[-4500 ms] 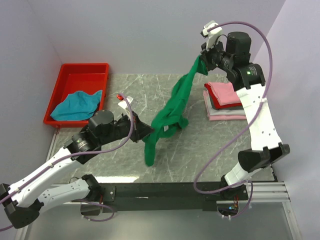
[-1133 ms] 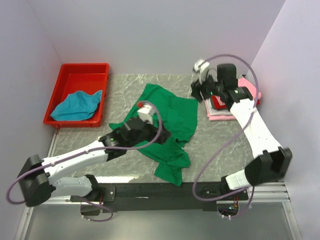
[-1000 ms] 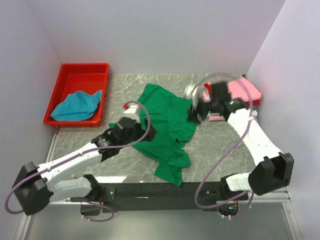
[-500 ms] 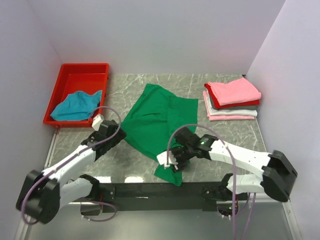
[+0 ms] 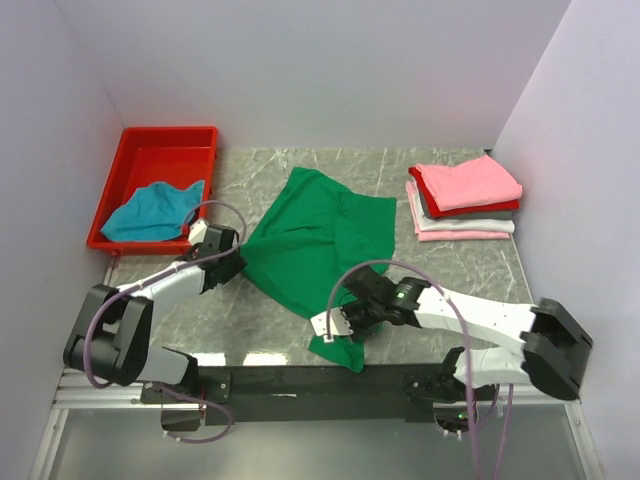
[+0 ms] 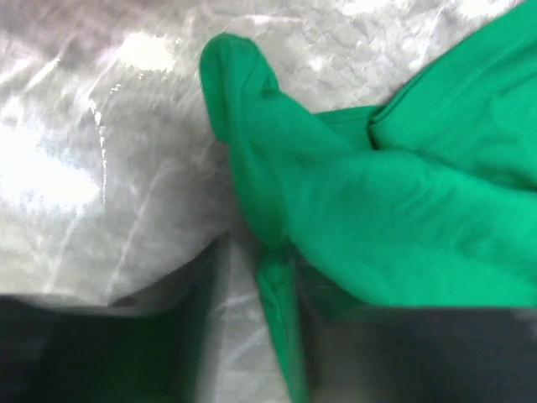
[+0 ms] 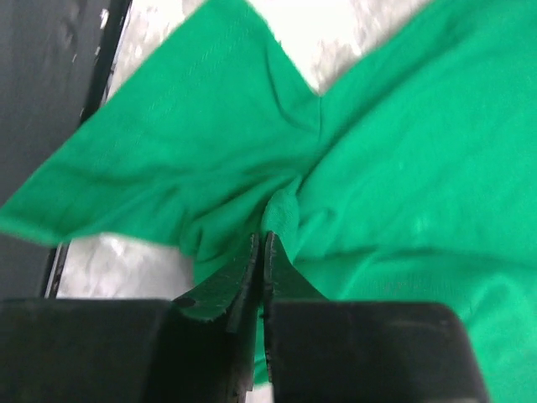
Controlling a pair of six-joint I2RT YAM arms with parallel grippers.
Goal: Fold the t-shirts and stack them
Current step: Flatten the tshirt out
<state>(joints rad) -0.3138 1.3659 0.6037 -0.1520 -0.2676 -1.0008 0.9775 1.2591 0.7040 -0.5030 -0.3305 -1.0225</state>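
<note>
The bright green t-shirt (image 5: pixel 315 235) lies spread on the middle of the table. My left gripper (image 5: pixel 232 262) is at its left corner. In the left wrist view its blurred jaws (image 6: pixel 256 277) stand a little apart, with a thin strip of the green t-shirt (image 6: pixel 394 201) running between them and table showing in the gap. My right gripper (image 5: pixel 350 318) is at the near part of the shirt. Its fingertips (image 7: pixel 263 239) are pinched shut on a small fold of the green t-shirt (image 7: pixel 403 168). Folded pink (image 5: pixel 468 183), red (image 5: pixel 432 205) and whitish (image 5: pixel 462 224) t-shirts are stacked at the right.
A red tray (image 5: pixel 160 145) stands at the back left with a crumpled teal-blue t-shirt (image 5: pixel 150 210) in it. The shirt's near end (image 5: pixel 340 352) reaches the table's front edge by the black rail (image 5: pixel 300 380). Walls close in on three sides.
The green shirt hung in the air between both grippers and now lies spread flat. My right gripper came from beside the stack to the near part. My left gripper drew the left corner outward.
</note>
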